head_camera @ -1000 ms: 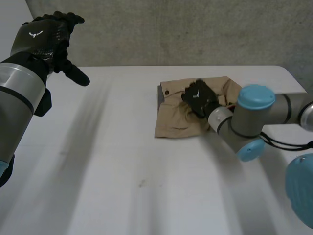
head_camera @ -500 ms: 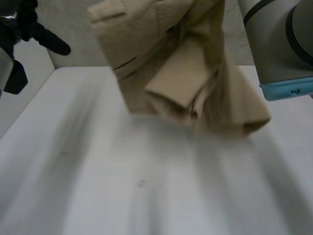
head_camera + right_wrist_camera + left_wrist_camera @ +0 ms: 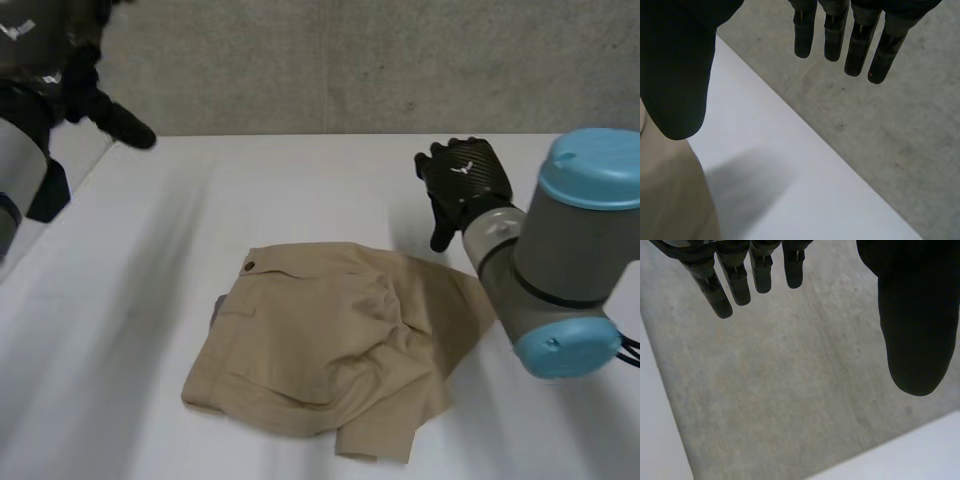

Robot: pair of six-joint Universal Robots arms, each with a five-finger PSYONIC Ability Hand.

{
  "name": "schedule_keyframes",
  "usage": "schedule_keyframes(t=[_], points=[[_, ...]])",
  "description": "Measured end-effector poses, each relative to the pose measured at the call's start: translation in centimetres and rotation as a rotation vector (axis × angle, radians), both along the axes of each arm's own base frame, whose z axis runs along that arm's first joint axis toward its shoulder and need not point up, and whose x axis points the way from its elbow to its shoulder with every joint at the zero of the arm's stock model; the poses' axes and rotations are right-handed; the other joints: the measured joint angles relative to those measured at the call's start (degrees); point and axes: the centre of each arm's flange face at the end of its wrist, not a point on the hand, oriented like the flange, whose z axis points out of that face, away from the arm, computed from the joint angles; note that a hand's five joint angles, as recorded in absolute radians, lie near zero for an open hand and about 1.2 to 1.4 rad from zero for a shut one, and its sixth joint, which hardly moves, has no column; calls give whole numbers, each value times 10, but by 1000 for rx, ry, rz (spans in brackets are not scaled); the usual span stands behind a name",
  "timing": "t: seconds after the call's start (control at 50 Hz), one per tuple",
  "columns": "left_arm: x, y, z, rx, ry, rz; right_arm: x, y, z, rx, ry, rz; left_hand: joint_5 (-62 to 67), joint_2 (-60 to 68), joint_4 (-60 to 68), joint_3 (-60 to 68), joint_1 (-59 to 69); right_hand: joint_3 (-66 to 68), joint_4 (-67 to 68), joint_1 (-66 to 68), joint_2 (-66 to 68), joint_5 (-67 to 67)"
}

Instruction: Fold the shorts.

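The tan shorts point(image 3: 320, 345) lie rumpled and loosely bunched on the white table point(image 3: 250, 190), toward its near middle, with a small button point(image 3: 249, 267) showing at the waistband on their far left corner. Just past their far right edge the right hand point(image 3: 462, 180) hangs above the table, clear of the cloth, its fingers point(image 3: 860, 45) straight and spread from the thumb, holding nothing. Well off to the left, the left hand point(image 3: 50, 60) is raised by the table's edge, fingers point(image 3: 735, 280) loose and apart, likewise empty, with the grey wall point(image 3: 350, 60) behind
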Motion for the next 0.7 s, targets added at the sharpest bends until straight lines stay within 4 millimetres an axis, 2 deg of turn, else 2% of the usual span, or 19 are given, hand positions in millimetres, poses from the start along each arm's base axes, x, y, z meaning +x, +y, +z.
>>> schedule_keyframes(t=[0.02, 0.04, 0.08, 0.16, 0.24, 0.4, 0.5, 0.52, 0.62, 0.7], points=[[0, 0, 0, 0, 0, 0, 0, 0, 0, 0, 0, 0, 0, 0, 0, 0, 0, 0, 0, 0, 0, 0], [-2, 3, -10, 38, -31, -22, -10, 2, 3, 11, -15, -8, 0, 0, 0, 0, 0, 0, 0, 0, 0, 0], [-4, 6, -19, 74, -65, -45, -17, 5, 4, 21, -22, 0, 0, 0, 0, 0, 0, 0, 0, 0, 0, 0], [-6, 12, -35, 129, -123, -82, -23, 11, 0, 46, -24, 32, 0, 0, 0, 0, 0, 0, 0, 0, 0, 0], [-7, 26, -73, 234, -245, -138, -27, 26, -14, 102, -16, 108, 0, 1, 1, 0, 2, 0, 0, 0, 0, 0], [-4, 58, -137, 353, -443, -206, -34, 35, -27, 131, -12, 132, 17, 25, 23, 21, 33, 0, 0, 0, 0, 0], [-4, 73, -157, 358, -521, -255, -35, 34, -29, 129, -12, 127, 37, 45, 45, 38, 58, 0, 0, 0, 0, 0], [-5, 83, -169, 353, -571, -296, -35, 34, -30, 127, -13, 125, 74, 84, 84, 77, 93, 0, 0, 0, 0, 0], [-5, 94, -182, 353, -620, -348, -35, 34, -30, 127, -13, 124, 87, 97, 96, 90, 103, 0, 0, 0, 0, 0], [-5, 96, -191, 371, -636, -367, -35, 35, -31, 132, -11, 125, 98, 108, 106, 101, 114, 0, 0, 0, 0, 0]])
